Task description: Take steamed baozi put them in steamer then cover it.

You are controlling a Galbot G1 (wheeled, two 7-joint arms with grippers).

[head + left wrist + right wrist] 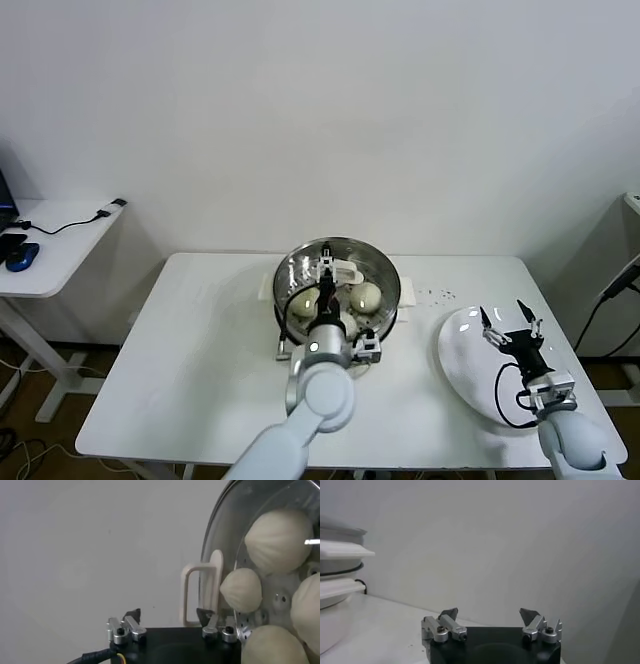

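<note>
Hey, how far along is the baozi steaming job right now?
Loading looks done: the baozi sit in the steamer and the plate shows none. The cover lies over the steamer. The left end effector is open, its fingers either side of the cover's handle. The right end effector hovers open over the plate. Left: withdraw the left arm.
</note>
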